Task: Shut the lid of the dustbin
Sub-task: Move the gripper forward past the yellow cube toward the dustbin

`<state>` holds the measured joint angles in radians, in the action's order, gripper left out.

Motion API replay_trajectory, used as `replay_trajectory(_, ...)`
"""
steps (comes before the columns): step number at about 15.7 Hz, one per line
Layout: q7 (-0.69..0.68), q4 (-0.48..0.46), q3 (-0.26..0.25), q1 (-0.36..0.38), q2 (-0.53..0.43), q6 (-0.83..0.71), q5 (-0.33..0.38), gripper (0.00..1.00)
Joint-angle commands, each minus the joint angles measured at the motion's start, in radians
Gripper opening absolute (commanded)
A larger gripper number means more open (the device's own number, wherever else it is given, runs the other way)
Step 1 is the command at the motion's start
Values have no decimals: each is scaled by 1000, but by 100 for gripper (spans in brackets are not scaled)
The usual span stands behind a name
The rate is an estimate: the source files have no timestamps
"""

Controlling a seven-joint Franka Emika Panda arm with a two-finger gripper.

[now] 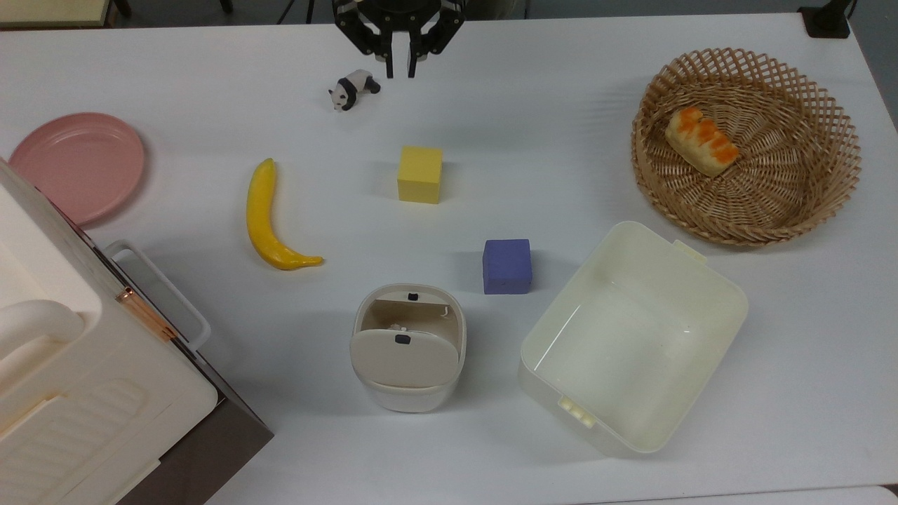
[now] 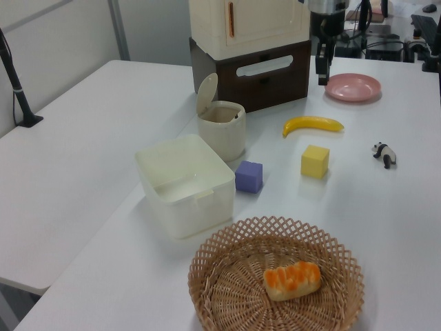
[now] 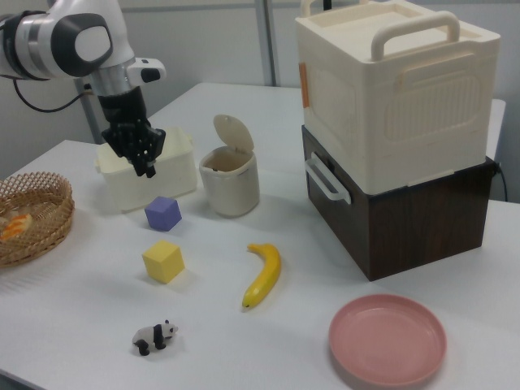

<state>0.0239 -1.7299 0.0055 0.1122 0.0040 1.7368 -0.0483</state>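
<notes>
Dustbin (image 1: 407,379) stands on the white tabletop (image 1: 561,140) between the stacked drawer box (image 1: 84,393) and the cream tub (image 1: 631,337), its lid (image 1: 405,356) raised upright. Far off, the hand (image 1: 400,70) hangs empty, fingers almost together.

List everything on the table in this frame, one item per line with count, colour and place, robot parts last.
dustbin: 1, cream-white, top view's lower centre
lid: 1, beige-grey, raised open
purple block: 1, right of the dustbin in the top view
yellow block: 1, centre
banana: 1, yellow, left of the blocks in the top view
toy panda: 1, black and white, beside the gripper
plate: 1, pink
tub: 1, cream
basket: 1, wicker
bread: 1, orange-topped, in the basket
drawer box: 1, cream, on a brown cabinet
gripper: 1, black, fingers nearly together
</notes>
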Motion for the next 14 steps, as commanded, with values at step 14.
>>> replay_trajectory(14, -30, 348, -33, 12, 332, 225, 68, 7)
